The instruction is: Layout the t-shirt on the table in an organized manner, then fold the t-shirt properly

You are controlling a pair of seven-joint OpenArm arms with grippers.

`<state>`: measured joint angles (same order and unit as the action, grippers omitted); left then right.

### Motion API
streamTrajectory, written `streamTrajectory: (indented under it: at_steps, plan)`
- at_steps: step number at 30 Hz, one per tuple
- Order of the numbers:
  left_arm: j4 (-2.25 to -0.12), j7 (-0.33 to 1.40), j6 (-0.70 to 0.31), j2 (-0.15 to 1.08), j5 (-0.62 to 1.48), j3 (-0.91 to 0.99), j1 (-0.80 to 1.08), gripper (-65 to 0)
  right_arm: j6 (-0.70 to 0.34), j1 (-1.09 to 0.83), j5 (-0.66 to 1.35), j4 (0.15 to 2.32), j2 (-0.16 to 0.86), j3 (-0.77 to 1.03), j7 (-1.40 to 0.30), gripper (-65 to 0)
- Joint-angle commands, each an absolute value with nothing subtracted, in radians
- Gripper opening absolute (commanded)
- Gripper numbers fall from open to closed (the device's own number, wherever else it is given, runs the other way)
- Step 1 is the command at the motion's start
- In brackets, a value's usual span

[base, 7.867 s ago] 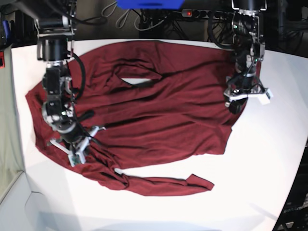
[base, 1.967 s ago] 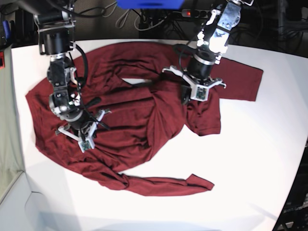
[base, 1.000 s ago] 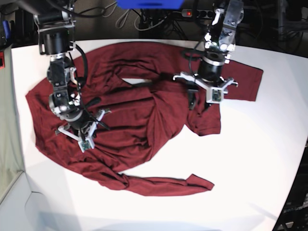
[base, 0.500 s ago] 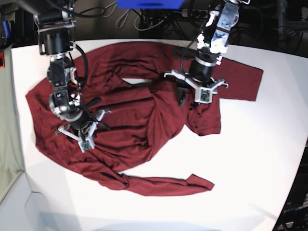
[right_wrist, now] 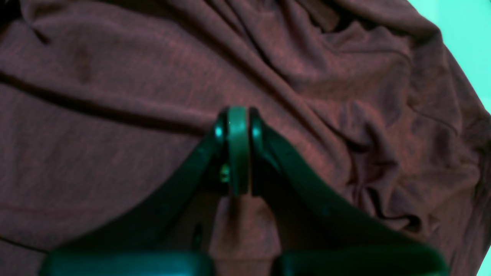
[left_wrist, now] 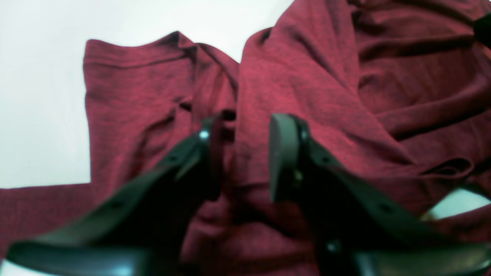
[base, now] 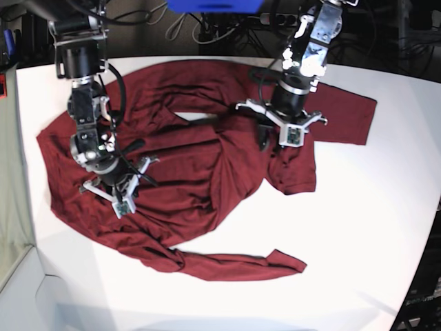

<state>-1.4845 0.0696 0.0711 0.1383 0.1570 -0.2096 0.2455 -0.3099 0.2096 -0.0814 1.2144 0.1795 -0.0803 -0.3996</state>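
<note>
The dark red t-shirt (base: 193, 165) lies wrinkled on the white table (base: 358, 227), its right half folded over toward the middle. One sleeve (base: 348, 114) stretches right and another (base: 234, 265) trails along the front. My left gripper (base: 270, 143) is above the folded edge. In the left wrist view the left gripper (left_wrist: 241, 153) has its jaws apart, above a raised ridge of the t-shirt (left_wrist: 314, 76). My right gripper (base: 138, 181) rests on the cloth at the left. In the right wrist view the right gripper (right_wrist: 238, 149) is shut, its tips on the t-shirt (right_wrist: 115, 96).
Cables and a power strip (base: 275, 19) hang behind the table's far edge, beside a blue object (base: 213, 5). Bare tabletop shows at the right (base: 386, 207) and along the front (base: 138, 296). A white gap (base: 196, 116) shows at the neckline.
Over the last second my left gripper shifted left along the folded edge and its jaws narrowed above the cloth ridge. The right arm shifted a little and lowered, then stayed still.
</note>
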Motion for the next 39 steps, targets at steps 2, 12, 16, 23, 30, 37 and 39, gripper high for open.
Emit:
streamTrajectory:
  at_steps: [2,12,16,23,30,37,39]
  plan:
    - [-1.483,0.044,0.065,0.14,0.156,-0.208,0.24,-48.0,-0.305,0.231,-0.077,1.23,0.185,-0.076,-0.377,-65.0]
    - [-1.477,0.044,0.065,0.14,0.156,-0.208,0.24,-54.5,-0.305,0.231,-0.081,1.23,0.186,-0.076,-0.377,-65.0]
    - [-1.483,0.044,0.071,0.133,0.156,-0.202,0.239,-65.0,-0.305,0.228,-0.081,1.23,0.185,-0.076,-0.378,-65.0]
    - [-1.544,0.039,0.073,0.13,0.157,-0.197,0.2,-64.9,-0.305,0.219,-0.081,1.236,0.185,-0.076,-0.377,-65.0]
    - [-1.575,0.045,0.073,0.137,0.157,-0.196,0.002,-64.9,-0.305,0.219,-0.081,1.239,0.185,-0.076,-0.377,-65.0]
    - [-1.369,0.045,0.073,0.127,0.157,-0.156,-0.254,-64.9,-0.305,0.217,-0.081,1.274,0.193,-0.074,-0.378,-65.0]
    - [-1.311,0.044,0.068,0.111,0.157,-0.139,-0.32,-64.9,-0.305,0.211,-0.081,1.285,0.193,-0.074,-0.378,-65.0]
